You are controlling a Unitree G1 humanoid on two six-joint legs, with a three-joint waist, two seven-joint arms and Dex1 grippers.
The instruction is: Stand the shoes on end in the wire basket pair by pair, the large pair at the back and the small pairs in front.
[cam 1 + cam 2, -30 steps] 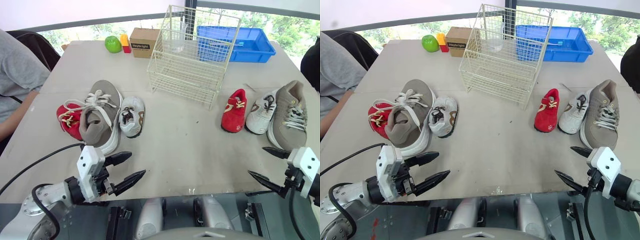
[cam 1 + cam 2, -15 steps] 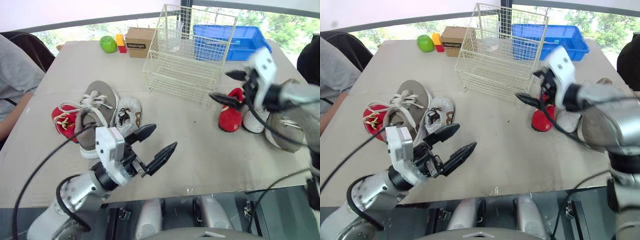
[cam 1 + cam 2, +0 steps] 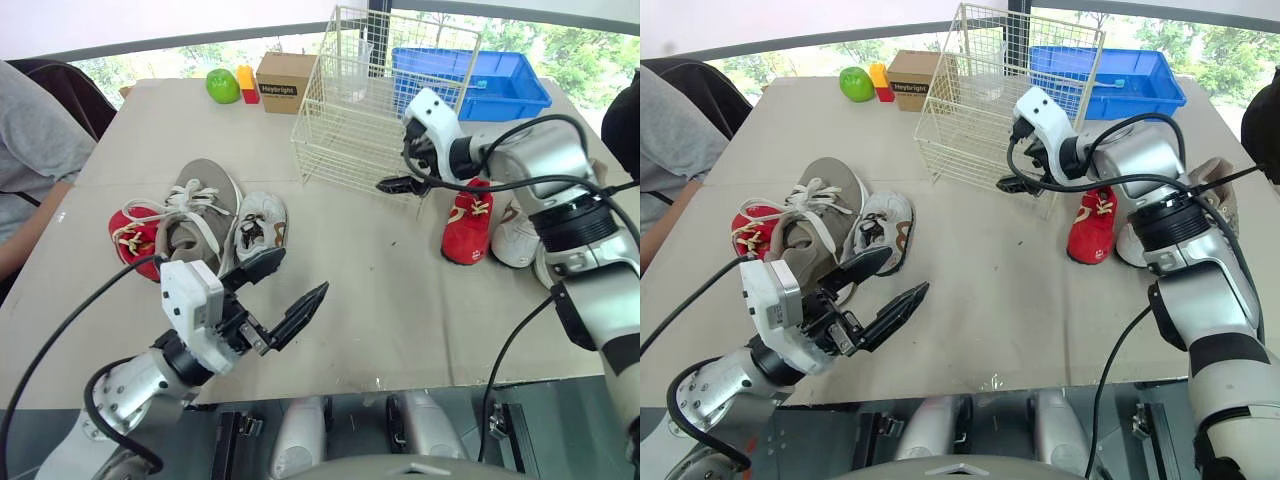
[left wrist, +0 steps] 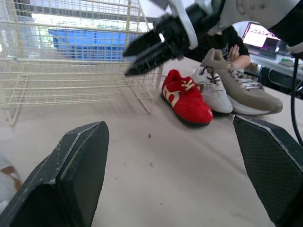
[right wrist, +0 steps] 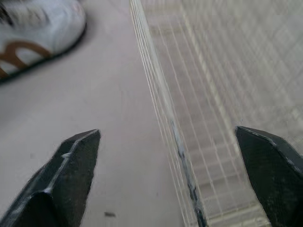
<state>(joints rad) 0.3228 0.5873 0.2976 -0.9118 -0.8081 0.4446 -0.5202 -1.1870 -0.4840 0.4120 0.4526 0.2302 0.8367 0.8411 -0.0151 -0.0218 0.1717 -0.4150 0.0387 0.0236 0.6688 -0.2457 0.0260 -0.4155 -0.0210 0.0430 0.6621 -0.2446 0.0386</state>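
Note:
The wire basket (image 3: pixel 385 110) stands empty at the back middle of the table. On the left lie a red small shoe (image 3: pixel 135 240), a large grey shoe (image 3: pixel 200 215) and a white small shoe (image 3: pixel 262 225). Their mates lie on the right: red (image 3: pixel 468 222), white (image 4: pixel 213 92) and grey (image 4: pixel 241 87), partly behind my right arm. My left gripper (image 3: pixel 302 270) hovers open just in front of the left white shoe, holding nothing. My right gripper (image 3: pixel 395 168) is open at the basket's front right corner, its fingers (image 5: pixel 71 175) astride the wire wall (image 5: pixel 165 118).
A blue bin (image 3: pixel 480 80) sits behind the basket, and a clear cup (image 3: pixel 352 75) shows through its wires. A cardboard box (image 3: pixel 285 82), a green apple (image 3: pixel 223 87) and a red-yellow block (image 3: pixel 248 85) stand at the back left. A person's arm (image 3: pixel 30 150) is at the left edge.
My right arm swung up from the front right table edge, passed over the red shoe and reached the basket's front. My left gripper rose and moved forward toward the left shoes.

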